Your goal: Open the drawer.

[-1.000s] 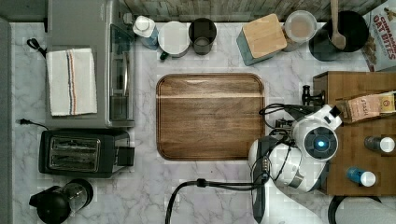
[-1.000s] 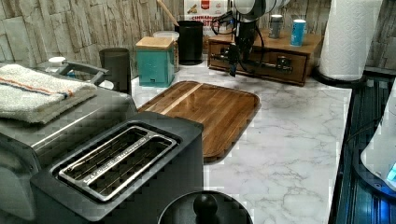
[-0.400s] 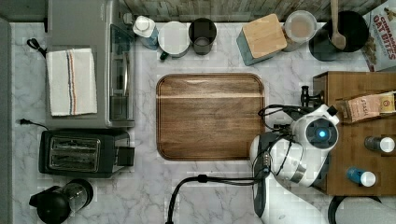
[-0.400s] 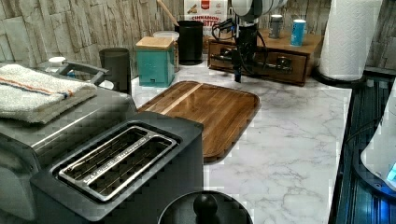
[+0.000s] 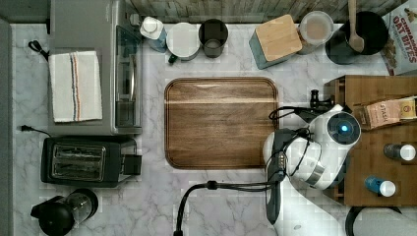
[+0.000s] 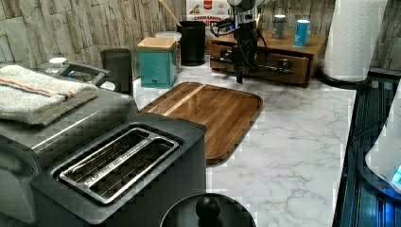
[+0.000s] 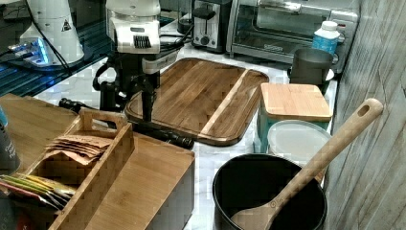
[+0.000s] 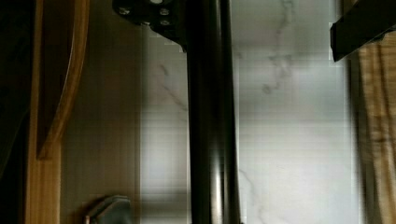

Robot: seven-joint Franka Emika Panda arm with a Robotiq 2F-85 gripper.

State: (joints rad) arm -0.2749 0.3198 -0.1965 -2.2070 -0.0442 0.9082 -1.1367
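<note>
— Two fingers (image 8: 154, 16) of the gripper (image 6: 239, 75) stand wide apart and hold nothing. The black bar handle (image 8: 212, 140) runs between them, closer to one.

— Where's the drawer (image 6: 269, 59)?

— In the front of the wooden cabinet (image 5: 378, 88), at three o'clock from the cutting board (image 5: 221, 123) in the top view, facing the board and looking shut.

— How will it handle?

— Stiff, I'd judge: rigid wood and a metal bar, nothing fragile. The bar looks smooth, so it could slip in a loose pinch. A shallow drawer should slide lightly, though the cabinet might shift.

— Where to grip?

— Mid-bar, between the two mounts, then pull straight toward nine o'clock.
</note>
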